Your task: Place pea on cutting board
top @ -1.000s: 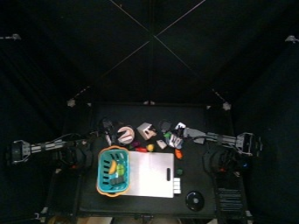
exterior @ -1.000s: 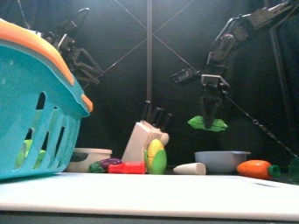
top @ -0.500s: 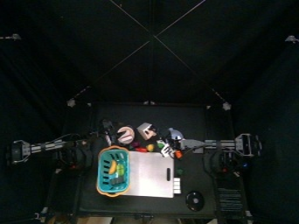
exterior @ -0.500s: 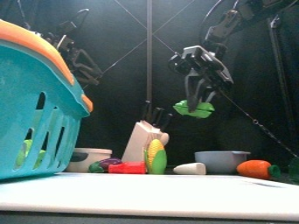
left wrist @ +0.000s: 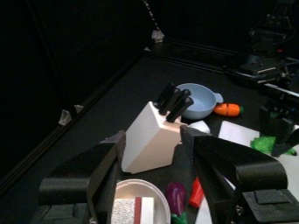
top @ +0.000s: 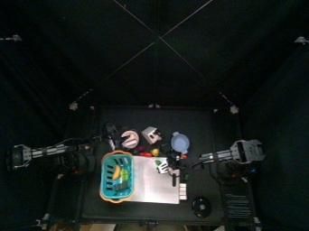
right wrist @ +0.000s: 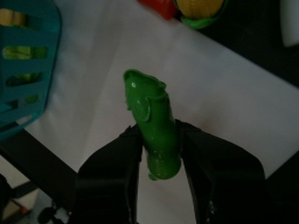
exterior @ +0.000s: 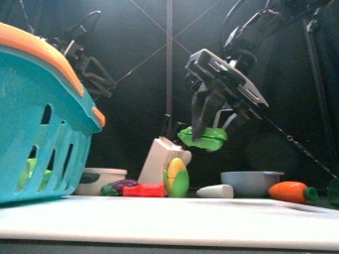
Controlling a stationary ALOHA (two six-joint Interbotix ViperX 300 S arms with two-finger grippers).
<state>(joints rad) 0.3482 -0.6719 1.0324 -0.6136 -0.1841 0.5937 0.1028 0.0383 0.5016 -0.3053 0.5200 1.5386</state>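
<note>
My right gripper (exterior: 209,111) is shut on a green pea pod (exterior: 203,138) and holds it in the air over the white cutting board (exterior: 185,220). In the right wrist view the pod (right wrist: 151,118) sticks out from between the jaws, with the board (right wrist: 239,109) below it. From above, the right gripper (top: 171,164) is over the board's far edge (top: 151,185). My left gripper (left wrist: 170,162) is open and empty, raised above the table's left beside the knife block (left wrist: 149,136).
A teal basket with an orange rim (top: 116,176) stands on the board's left side and fills the front view's left (exterior: 40,129). Behind the board are corn (exterior: 175,179), a grey bowl (exterior: 249,182), a carrot (exterior: 287,191) and a white bowl (top: 128,138).
My right arm has carried the pea pod from the table's back right towards the left and front, and lower, until it hangs over the board. The left arm has not moved.
</note>
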